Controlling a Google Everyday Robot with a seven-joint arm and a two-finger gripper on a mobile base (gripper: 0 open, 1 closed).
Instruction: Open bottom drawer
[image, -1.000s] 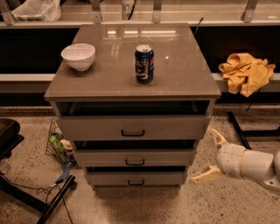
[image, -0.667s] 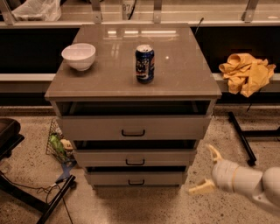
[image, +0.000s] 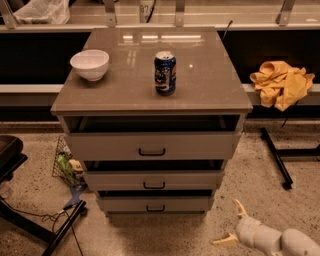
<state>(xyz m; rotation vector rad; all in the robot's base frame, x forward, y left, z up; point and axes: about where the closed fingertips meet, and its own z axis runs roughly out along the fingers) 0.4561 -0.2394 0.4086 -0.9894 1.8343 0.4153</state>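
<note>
The grey-beige cabinet (image: 150, 102) stands in the middle with three drawers. The bottom drawer (image: 155, 204) is the lowest, with a flat shallow front and a small black bar handle (image: 155, 208); a dark gap shows above its front. The middle drawer (image: 154, 180) and the tall top drawer (image: 152, 145) sit above it, each standing a little out. My gripper (image: 231, 223) is low at the bottom right, over the floor, to the right of the bottom drawer and apart from it. Its two pale fingers (image: 239, 207) are spread open and hold nothing.
A white bowl (image: 90, 64) and a blue soda can (image: 165, 73) stand on the cabinet top. A yellow cloth (image: 281, 84) lies on the ledge at right. A black stand leg (image: 276, 156) crosses the floor at right. A wire basket (image: 66, 165) and black chair base (image: 30, 220) sit at left.
My gripper has dropped lower, almost straight down. The drawers have not moved.
</note>
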